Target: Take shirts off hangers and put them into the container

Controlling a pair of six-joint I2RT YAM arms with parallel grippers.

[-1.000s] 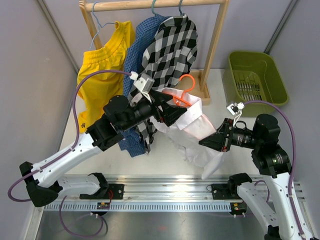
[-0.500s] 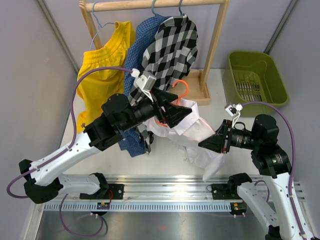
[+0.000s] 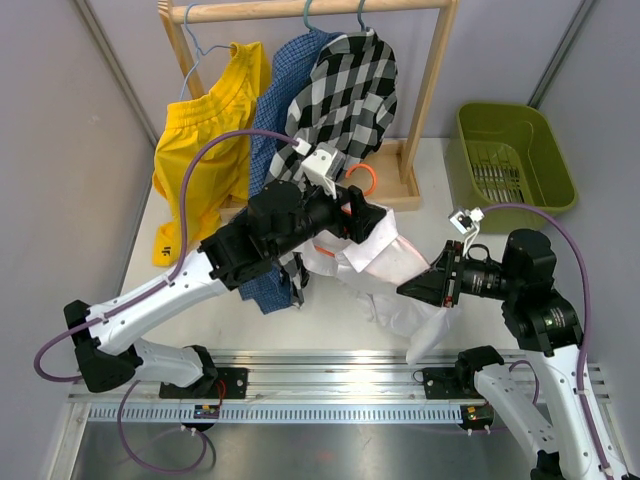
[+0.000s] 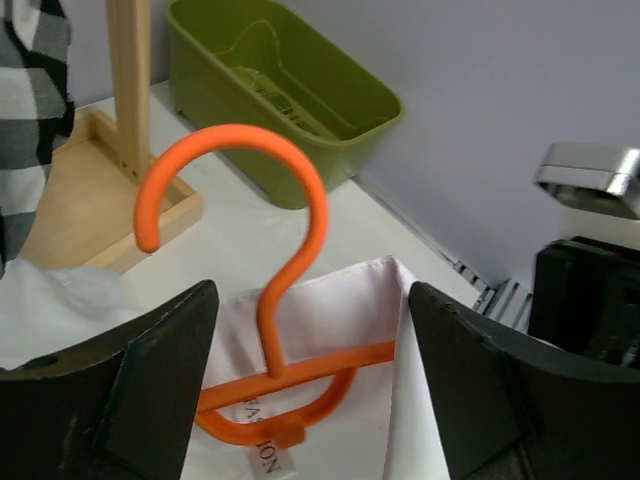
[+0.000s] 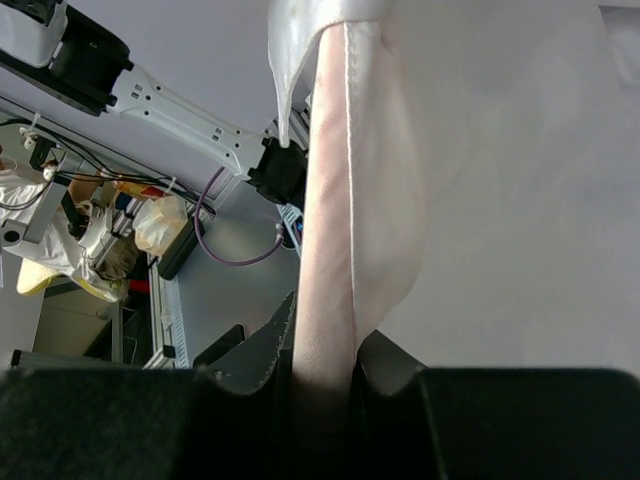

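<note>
The left wrist view alone shows the left gripper [image 4: 310, 325] with jaws apart and the orange hanger [image 4: 268, 330] hook between them, touching neither. From above, the arm hides most of this. The right gripper [image 5: 325, 365] is clamped on a fold of the white shirt [image 5: 470, 200]. The green bin [image 4: 330, 150] stands well beyond the left jaws. The hanger's shoulders are cut off.

Robotics lab test cell, seen from above. Two robot arms [image 3: 170, 295] are bolted to a metal rail [image 3: 330, 362] along the bottom edge of a white table [image 3: 330, 325], trailing purple cables [image 3: 240, 133]. Plain grey partition panels [image 3: 60, 150] close in both sides. At the top, a small wooden clothes rail [image 3: 300, 10] holds shirts [image 3: 345, 90]. The right wrist view shows loose wiring and equipment [image 5: 120, 225] at lower left.
</note>
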